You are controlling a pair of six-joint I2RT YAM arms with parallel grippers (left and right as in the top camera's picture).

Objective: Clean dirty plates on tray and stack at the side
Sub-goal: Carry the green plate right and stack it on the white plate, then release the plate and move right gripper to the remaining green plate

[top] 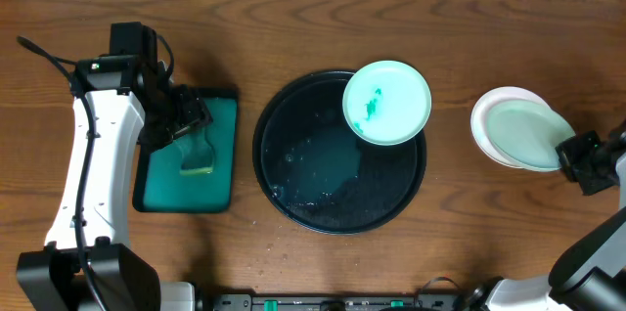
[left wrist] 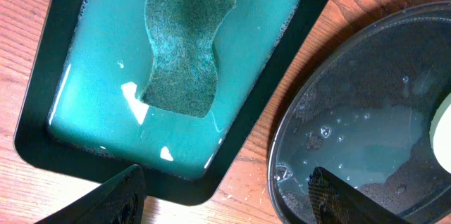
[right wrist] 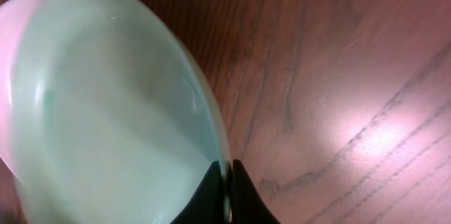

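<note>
Your right gripper [right wrist: 227,185] pinched the clean mint plate [top: 523,133] over the white plate [top: 483,115], beside the black tray [top: 293,159] holding water [left wrist: 366,132] and the smeared mint plate [top: 387,102]. Your left gripper [left wrist: 225,196] hung spread above the sponge [left wrist: 184,44] in the teal tray [left wrist: 39,150].

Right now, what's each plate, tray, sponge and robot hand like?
smeared mint plate: dirty, resting over black tray rim.
black tray: wet.
second mint plate: on white plate, rim pinched.
white plate: underneath.
sponge: lying in teal tray, in soapy water.
left gripper: open above teal tray.
right gripper: shut on second mint plate.
</note>
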